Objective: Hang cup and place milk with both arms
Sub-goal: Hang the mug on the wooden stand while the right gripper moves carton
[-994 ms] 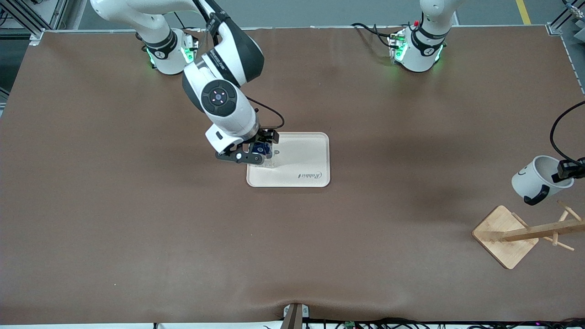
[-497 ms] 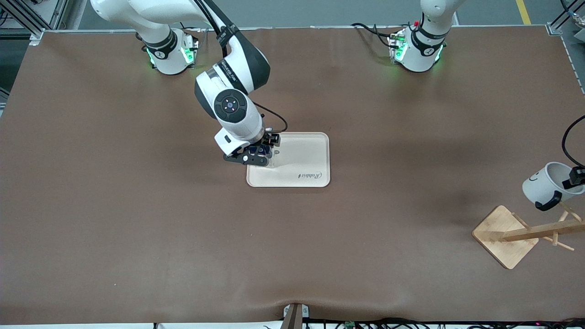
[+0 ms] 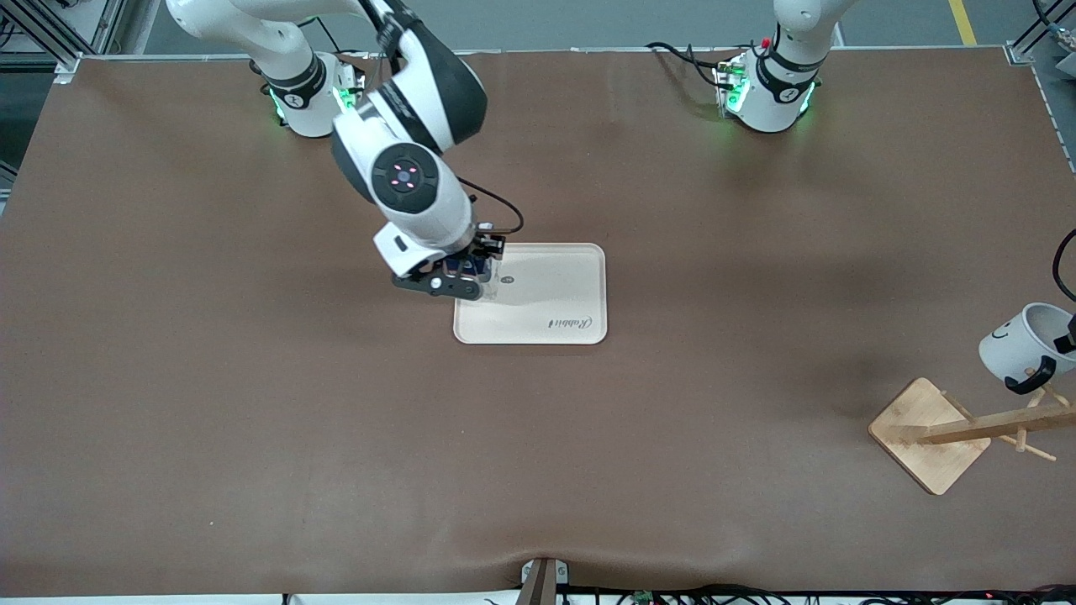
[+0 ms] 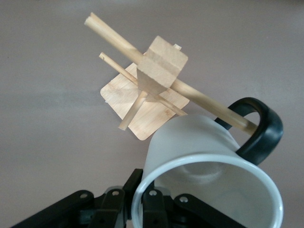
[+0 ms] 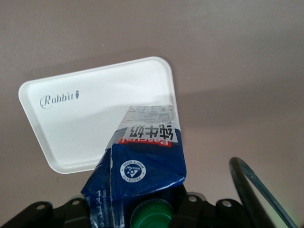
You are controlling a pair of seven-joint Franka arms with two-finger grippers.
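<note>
My left gripper (image 4: 145,197) is shut on the rim of the white cup (image 4: 204,161), one finger inside and one outside. It holds the cup tilted in the air over the wooden rack (image 4: 161,64). The tip of a long rack peg (image 4: 199,97) shows inside the loop of the black handle (image 4: 266,128). In the front view the cup (image 3: 1013,340) is at the left arm's end, and the gripper (image 3: 1068,342) is mostly cut off. My right gripper (image 3: 466,273) is half open around the dark-blue milk carton (image 5: 142,161), above its green cap (image 5: 152,218). The carton stands on the white tray (image 3: 555,290).
The rack's square wooden base (image 3: 929,433) stands near the table edge at the left arm's end. The tray (image 5: 85,118) lies mid-table with "Rabbit" printed on it. A black cable (image 5: 256,190) hangs beside the right gripper.
The left gripper has carried the cup toward the left arm's end and lower, onto the rack's peg. The right gripper has shifted slightly over the tray's corner.
</note>
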